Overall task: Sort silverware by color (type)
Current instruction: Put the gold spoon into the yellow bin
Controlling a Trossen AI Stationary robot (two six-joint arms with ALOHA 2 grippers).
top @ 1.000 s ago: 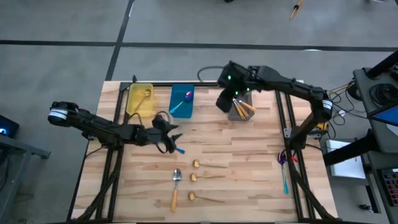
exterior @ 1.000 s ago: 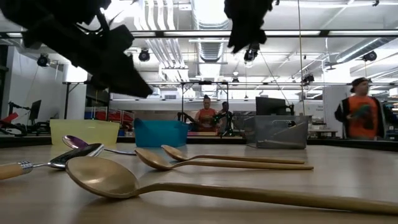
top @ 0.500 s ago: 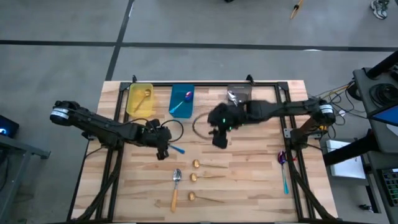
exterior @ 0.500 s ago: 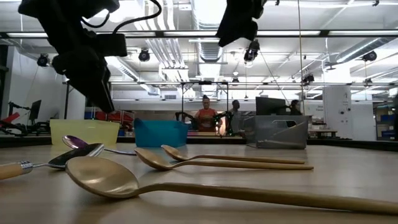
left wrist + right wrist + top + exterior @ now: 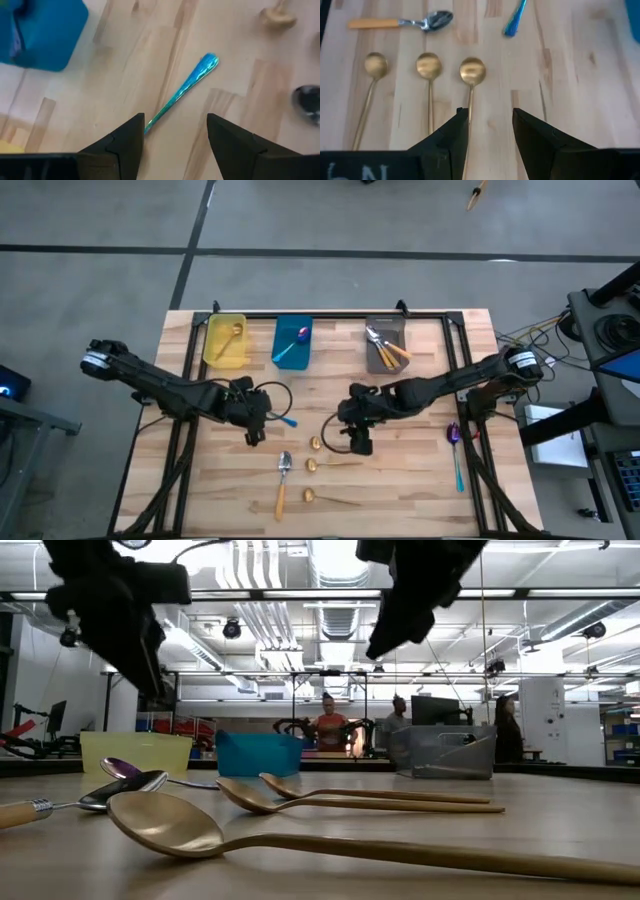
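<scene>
Three gold spoons (image 5: 429,65) lie side by side on the table, with a silver spoon with an orange handle (image 5: 400,22) beside them. My right gripper (image 5: 490,132) hovers open above the nearest gold spoon (image 5: 315,443), whose handle (image 5: 469,102) runs toward the gap between the fingers. My left gripper (image 5: 175,145) stands open above a teal-handled spoon (image 5: 187,82) that lies flat; its bowl is hidden. Another teal-handled spoon (image 5: 456,452) lies near the right edge.
A yellow bin (image 5: 225,340), a blue bin (image 5: 292,342) and a grey bin (image 5: 386,345) stand in a row at the far side, each with spoons inside. People stand in the room beyond the table (image 5: 330,725).
My right gripper has swept from over the grey bin toward the near edge and down, ending over the gold spoons. My left gripper has stayed at about the same height, moved slightly toward the near edge and tipped further downward. The spoons on the table have not moved.
</scene>
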